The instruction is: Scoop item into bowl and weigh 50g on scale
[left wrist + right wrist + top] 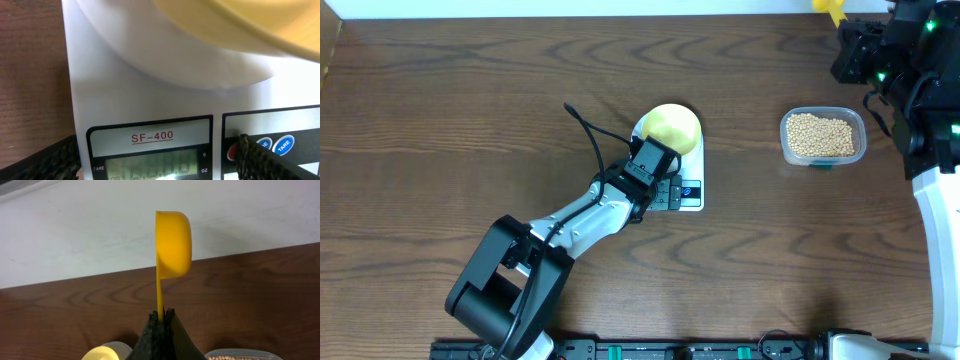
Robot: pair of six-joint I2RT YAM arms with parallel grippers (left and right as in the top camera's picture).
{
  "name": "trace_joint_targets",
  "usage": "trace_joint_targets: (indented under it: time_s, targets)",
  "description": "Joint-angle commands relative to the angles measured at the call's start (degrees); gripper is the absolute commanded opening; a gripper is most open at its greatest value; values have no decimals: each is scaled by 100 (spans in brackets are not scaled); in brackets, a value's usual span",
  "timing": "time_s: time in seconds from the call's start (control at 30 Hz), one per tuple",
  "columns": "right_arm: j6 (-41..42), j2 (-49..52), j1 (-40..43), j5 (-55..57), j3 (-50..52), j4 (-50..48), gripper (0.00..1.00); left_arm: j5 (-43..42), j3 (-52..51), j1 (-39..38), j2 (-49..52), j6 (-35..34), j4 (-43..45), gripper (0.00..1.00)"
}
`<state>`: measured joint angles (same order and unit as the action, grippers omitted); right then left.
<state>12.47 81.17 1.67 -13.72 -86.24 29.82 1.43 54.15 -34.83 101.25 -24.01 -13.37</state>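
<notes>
Well, the beans (822, 136) all sit in the clear tub (784, 140) at the right of the counter (440, 100), tan, round and dry, none scooped yet. The bowl (670, 126) looks empty and sits on the scale (694, 168), so that part's done. Left claw (668, 190) hangs spread wide over the buttons (283, 146). Right claw (162, 312) is clamped on the yellow scoop (173, 242), up beyond the tub. Scooping and weighing remain.

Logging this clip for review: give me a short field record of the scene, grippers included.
bowl: pale yellow, on the white scale, no beans visible inside
beans: in clear tub, right of scale
left gripper: open, at the scale's display edge
right gripper: shut on yellow scoop handle
display: digits unreadable
</notes>
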Motion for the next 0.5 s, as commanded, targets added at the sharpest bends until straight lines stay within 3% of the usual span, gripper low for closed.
trace_joint_targets:
  time_s: [0.0, 0.47]
  targets:
    - [-98, 28, -22, -37, -107, 9, 1, 122, 9, -13, 260, 15, -107, 98]
    - [-98, 28, -22, -37, -107, 85, 1, 376, 9, -7, 610, 15, -343, 98]
